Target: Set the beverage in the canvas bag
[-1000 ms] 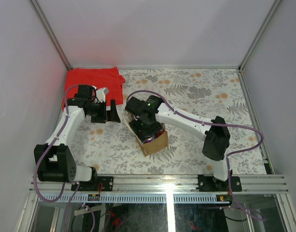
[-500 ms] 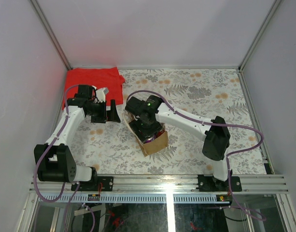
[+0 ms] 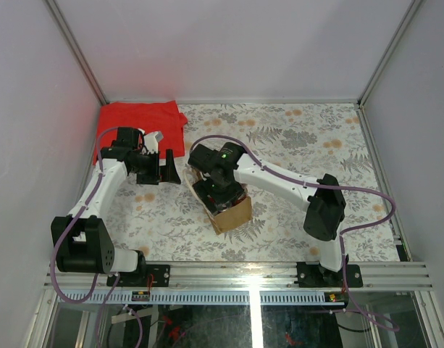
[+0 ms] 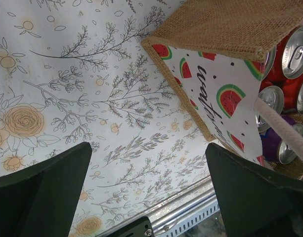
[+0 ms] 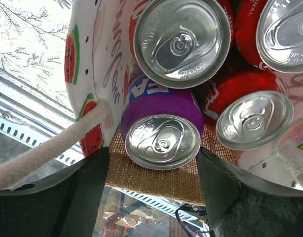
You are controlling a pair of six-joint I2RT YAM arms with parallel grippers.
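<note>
- I see the canvas bag (image 3: 237, 214) standing on the floral-print table (image 3: 316, 145), its mouth open upward. It sits ahead of the two arm bases and roughly between them.
- Inside the bag, the purple beverage can (image 5: 158, 118) stands lid up. It is hard against the bag's burlap wall and next to the watermelon-print lining (image 5: 81, 54).
- Three red cans (image 5: 181, 42) share the bag with it. All are lid up and crowd close around the purple one on the side away from that burlap wall.
- The right gripper (image 5: 152, 168) hangs directly over the bag's mouth. Its fingers are spread wide to either side of the purple can's lid and clasp nothing that I can make out. I cannot tell whether a pad brushes the can.
- A cream rope handle (image 5: 47, 148) runs from the bag's lining out past one finger of the right gripper.
- The left gripper (image 4: 147, 153) hovers just beside the bag, on the side toward the left arm. Its fingers are far apart, with only the printed tabletop between them.
- From the left wrist camera, the bag's burlap outside and its open mouth both show, with the can lids visible within.
- A folded red cloth (image 3: 142, 119) lies only a little apart from the bag, at the table's far corner beyond the left gripper.
</note>
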